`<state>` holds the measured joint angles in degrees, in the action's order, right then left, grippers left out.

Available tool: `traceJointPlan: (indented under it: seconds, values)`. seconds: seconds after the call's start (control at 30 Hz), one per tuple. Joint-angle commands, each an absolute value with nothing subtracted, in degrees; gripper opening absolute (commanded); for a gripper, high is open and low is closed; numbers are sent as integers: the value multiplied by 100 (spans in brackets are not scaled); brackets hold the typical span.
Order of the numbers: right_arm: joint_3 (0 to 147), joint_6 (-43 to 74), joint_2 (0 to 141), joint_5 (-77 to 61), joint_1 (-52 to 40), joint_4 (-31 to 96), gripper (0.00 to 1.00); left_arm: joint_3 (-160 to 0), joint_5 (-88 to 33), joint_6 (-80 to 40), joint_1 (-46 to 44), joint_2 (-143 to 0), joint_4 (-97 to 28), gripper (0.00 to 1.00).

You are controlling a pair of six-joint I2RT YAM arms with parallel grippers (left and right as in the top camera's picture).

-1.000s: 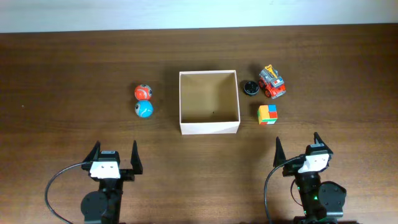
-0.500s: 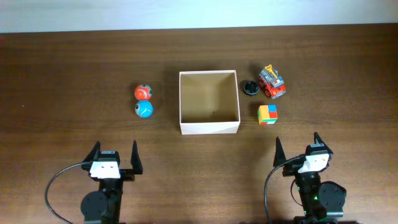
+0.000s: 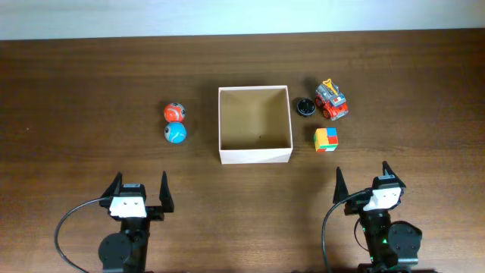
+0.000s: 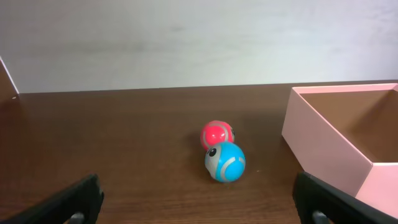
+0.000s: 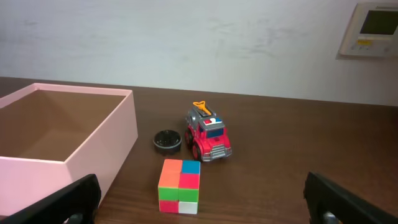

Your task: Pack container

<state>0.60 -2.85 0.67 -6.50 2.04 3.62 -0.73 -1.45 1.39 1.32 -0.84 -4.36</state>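
The container (image 3: pixel 255 155), a square white-walled box with a tan floor, sits open and empty mid-table; it shows in the left wrist view (image 4: pixel 323 146) and the right wrist view (image 5: pixel 93 134). Left of it lie a red ball (image 3: pixel 174 112) (image 4: pixel 216 134) and a blue ball (image 3: pixel 175 133) (image 4: pixel 225 162), touching. Right of it are a black round cap (image 3: pixel 305 107) (image 5: pixel 166 142), a red toy truck (image 3: pixel 332 99) (image 5: pixel 208 133) and a multicoloured cube (image 3: pixel 326 139) (image 5: pixel 180 186). My left gripper (image 3: pixel 139 191) (image 4: pixel 199 202) and right gripper (image 3: pixel 362 183) (image 5: pixel 202 199) are open and empty, near the front edge.
A wall-mounted panel (image 5: pixel 370 29) shows at the upper right of the right wrist view. The dark wood table (image 3: pixel 76 91) runs back to a pale wall.
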Motion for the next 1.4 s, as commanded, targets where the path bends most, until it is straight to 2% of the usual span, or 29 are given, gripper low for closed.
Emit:
traceJointPlan:
  seconds: [0.0,0.63,0.97,1.37]
  values:
    - [32,-279,19,-556,196,408,99,-51,-123,224,167,-34,-464,99]
    - [32,-272,19,-633,193,368,99,-51,-123,224,167,-34,-462,99]
    - [154,-257,21,-1935,193,-82,99,-51,-123,224,167,-34,-462,99]
    - [1393,-309,716,-1361,196,980,99,-51,-123,224,167,-34,-462,99]
